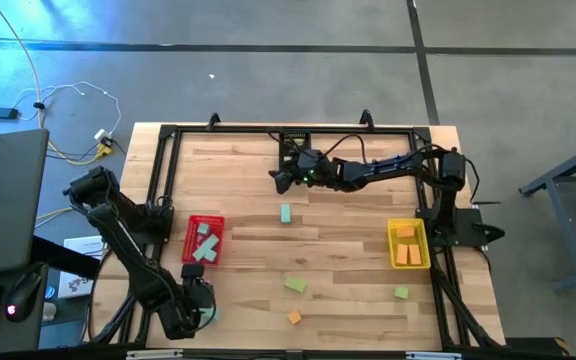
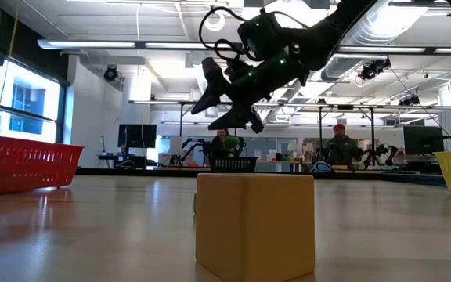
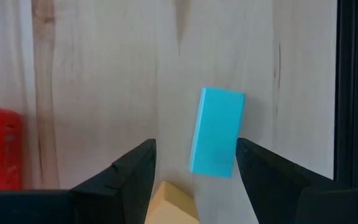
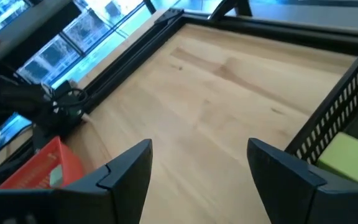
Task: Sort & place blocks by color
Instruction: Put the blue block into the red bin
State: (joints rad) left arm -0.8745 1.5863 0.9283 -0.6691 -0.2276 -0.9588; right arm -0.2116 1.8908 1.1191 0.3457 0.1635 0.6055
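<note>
A mint-teal bar block lies flat on the wood near the table's near-left corner. My left gripper points down over it, open, one finger on either side of the block's near end, touching nothing that I can see. In the high view that gripper mostly hides the block. My right gripper hangs open and empty above the far middle of the table, beside the black bin, which holds lime green blocks. Loose on the table lie a teal block, two green blocks and an orange block.
The red bin at the left holds mint-teal blocks. The yellow bin at the right holds orange blocks. A black frame runs along the table's edges. People sit in the room beyond. The loose teal block lies on the wood between the bins.
</note>
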